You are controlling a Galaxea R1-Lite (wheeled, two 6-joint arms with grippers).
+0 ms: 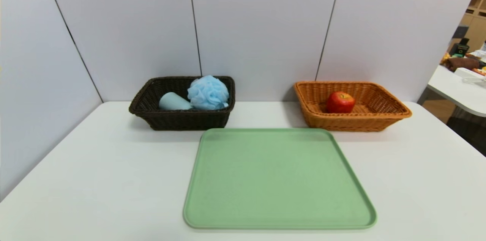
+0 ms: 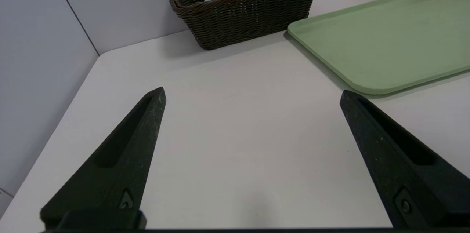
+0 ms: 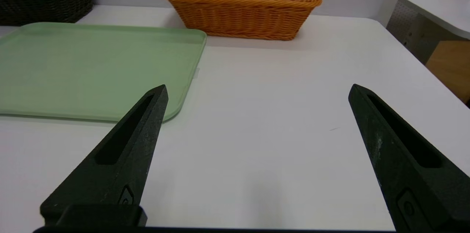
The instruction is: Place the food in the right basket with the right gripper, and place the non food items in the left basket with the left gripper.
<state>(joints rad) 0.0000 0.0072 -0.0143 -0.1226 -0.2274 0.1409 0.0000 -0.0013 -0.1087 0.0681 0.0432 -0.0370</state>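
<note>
The basket wall hides the cup's [image 1: 174, 102] lower part.

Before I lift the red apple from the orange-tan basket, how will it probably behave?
The apple looks round, so it may roll if nudged. Its shiny skin could be somewhat slippery. It seems firm, with a smooth, undented surface, so it probably will not squash easily.

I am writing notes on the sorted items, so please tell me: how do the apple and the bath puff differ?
The apple is red with yellowish patches; the bath puff is light blue. The apple looks smooth and round, while the puff is ruffled. The apple sits in the orange-tan basket; the puff sits in the dark brown one. Both are in baskets.
</note>
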